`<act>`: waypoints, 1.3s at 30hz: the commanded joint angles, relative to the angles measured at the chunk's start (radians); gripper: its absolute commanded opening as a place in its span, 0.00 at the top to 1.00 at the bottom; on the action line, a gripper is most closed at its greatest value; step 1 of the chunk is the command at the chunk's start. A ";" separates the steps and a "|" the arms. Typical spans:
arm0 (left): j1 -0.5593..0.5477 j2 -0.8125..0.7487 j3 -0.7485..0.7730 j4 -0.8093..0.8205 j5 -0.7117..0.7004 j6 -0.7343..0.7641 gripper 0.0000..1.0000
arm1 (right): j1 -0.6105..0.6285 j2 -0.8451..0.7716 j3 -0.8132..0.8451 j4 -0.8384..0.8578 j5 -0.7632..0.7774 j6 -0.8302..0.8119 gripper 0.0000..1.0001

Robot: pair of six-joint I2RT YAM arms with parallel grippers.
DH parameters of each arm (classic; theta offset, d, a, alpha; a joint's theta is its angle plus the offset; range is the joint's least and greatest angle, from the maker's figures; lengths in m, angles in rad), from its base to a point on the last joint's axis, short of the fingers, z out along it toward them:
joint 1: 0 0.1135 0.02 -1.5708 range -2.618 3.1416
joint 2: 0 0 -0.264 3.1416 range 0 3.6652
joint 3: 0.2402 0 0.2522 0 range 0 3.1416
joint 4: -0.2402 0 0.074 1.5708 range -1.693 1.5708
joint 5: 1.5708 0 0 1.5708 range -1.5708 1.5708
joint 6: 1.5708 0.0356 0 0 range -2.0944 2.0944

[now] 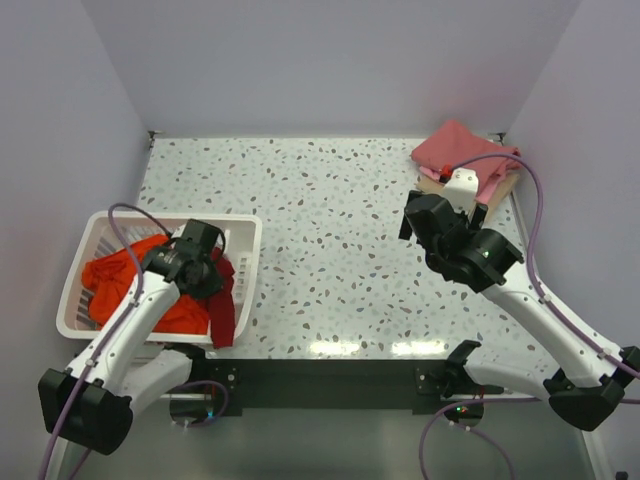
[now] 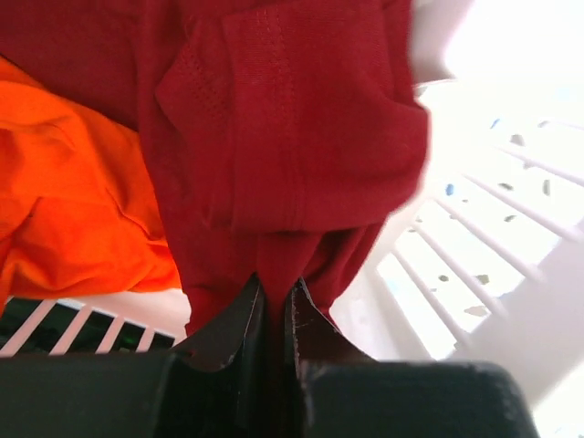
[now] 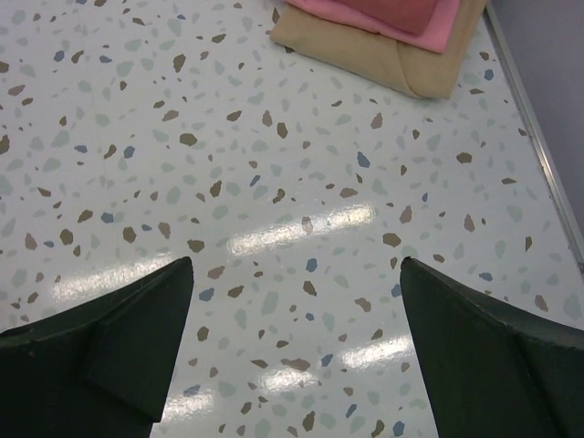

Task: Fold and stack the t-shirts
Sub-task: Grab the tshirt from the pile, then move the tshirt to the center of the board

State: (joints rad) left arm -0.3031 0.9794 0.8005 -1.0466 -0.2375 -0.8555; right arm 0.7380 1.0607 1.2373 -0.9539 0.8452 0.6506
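A dark crimson t-shirt (image 2: 292, 128) hangs over the near right rim of the white basket (image 1: 240, 232), and my left gripper (image 2: 274, 290) is shut on a pinch of it. In the top view that shirt (image 1: 224, 305) droops outside the basket while the left gripper (image 1: 205, 268) sits over the inside of it. A bright orange-red t-shirt (image 1: 120, 275) lies in the basket, with its cloth (image 2: 73, 201) left of the jaws. My right gripper (image 3: 297, 269) hovers open over bare table, near a folded pink t-shirt (image 3: 383, 14) lying on a folded tan one (image 3: 383, 59).
The white slotted basket wall (image 2: 493, 246) stands to the right of the left jaws. The folded pile (image 1: 465, 155) lies in the far right corner, close to the table's raised right edge (image 3: 538, 137). White walls enclose the speckled table (image 1: 320, 220).
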 commanded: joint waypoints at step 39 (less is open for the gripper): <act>-0.244 0.691 1.309 1.422 1.006 -0.271 1.00 | -0.034 -0.140 -0.016 -0.189 0.204 0.261 0.01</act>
State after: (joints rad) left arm -0.5209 1.6695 2.1254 0.2779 0.7300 -1.0870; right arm 0.7101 0.9222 1.2213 -1.0958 0.9817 0.8402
